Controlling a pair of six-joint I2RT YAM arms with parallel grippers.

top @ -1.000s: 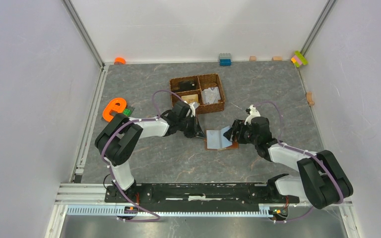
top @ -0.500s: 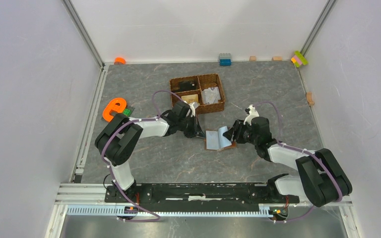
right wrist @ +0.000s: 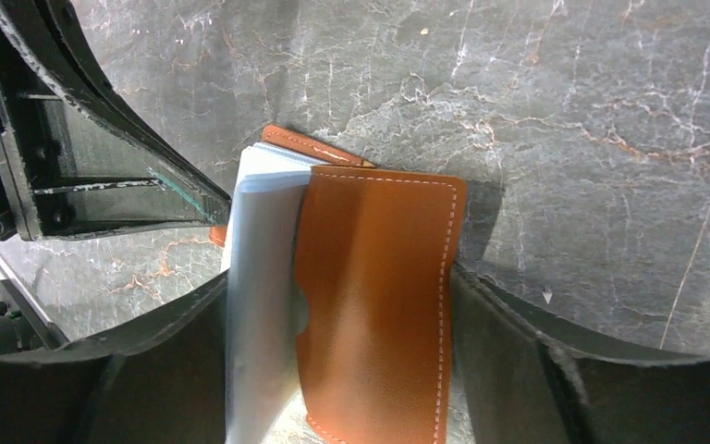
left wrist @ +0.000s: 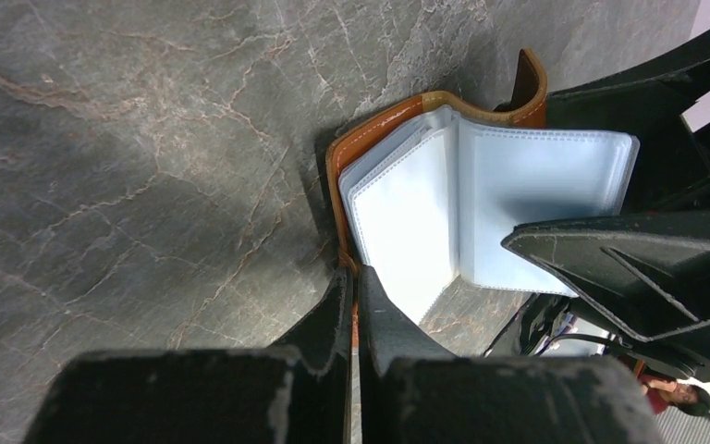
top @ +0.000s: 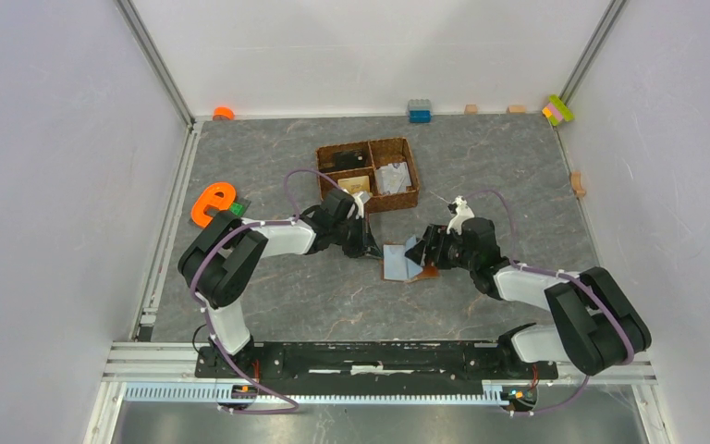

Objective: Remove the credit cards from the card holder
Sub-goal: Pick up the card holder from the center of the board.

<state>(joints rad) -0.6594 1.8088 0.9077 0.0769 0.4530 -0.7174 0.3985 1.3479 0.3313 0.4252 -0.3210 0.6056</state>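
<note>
The card holder (top: pixel 399 263) lies open on the table, brown outside and pale grey-blue inside. My left gripper (top: pixel 373 252) is shut on its left edge; the left wrist view shows the fingers (left wrist: pixel 353 277) pinching the orange rim beside the pale sleeves (left wrist: pixel 425 203). My right gripper (top: pixel 423 250) stands open with its jaws wide around the raised right flap (right wrist: pixel 379 296) and some pale sleeves (right wrist: pixel 259 277). I cannot tell whether any credit cards sit inside the sleeves. A gold-tan flat card (top: pixel 355 184) lies in the basket's near-left compartment.
A brown woven basket (top: pixel 412 176) with compartments stands just behind the wallet. An orange letter shape (top: pixel 211 203) with a green block lies at the left. Small blocks (top: pixel 419 111) (top: pixel 558 109) line the back wall.
My right gripper has shifted left towards the wallet's middle, and the right flap now stands more upright. The left gripper has kept its grip and place.
</note>
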